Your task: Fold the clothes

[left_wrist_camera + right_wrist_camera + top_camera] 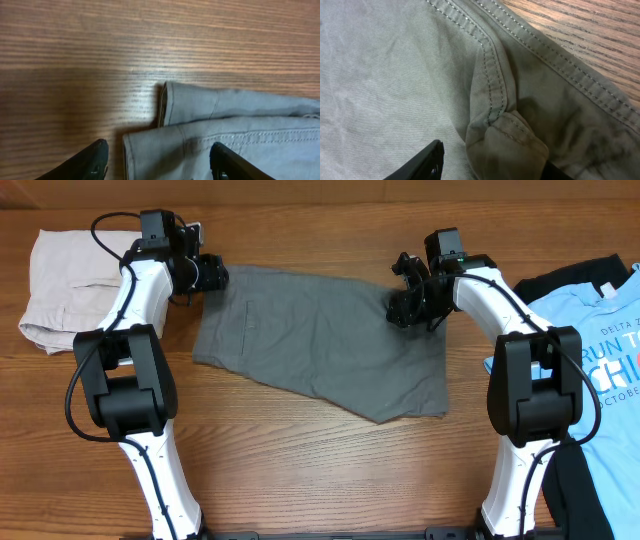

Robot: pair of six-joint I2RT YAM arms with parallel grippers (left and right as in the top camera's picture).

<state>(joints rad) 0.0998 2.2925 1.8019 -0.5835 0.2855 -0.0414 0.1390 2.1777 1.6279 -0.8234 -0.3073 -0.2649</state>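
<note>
The grey shorts [320,340] lie spread flat across the middle of the table. My left gripper [215,277] is at their top-left corner. In the left wrist view its jaws [159,155] are open, and the hemmed corner of the shorts [225,130] lies between them. My right gripper [405,308] is over the shorts' upper right edge. In the right wrist view its jaws [492,165] are partly open around a bunched, stitched fold of the shorts [380,75]. The fold hides most of the right finger.
Folded beige shorts [65,285] lie at the far left beside the left arm. A light blue printed T-shirt [600,350] lies on a dark garment [570,280] at the right edge. Bare wooden table [300,470] lies in front of the shorts.
</note>
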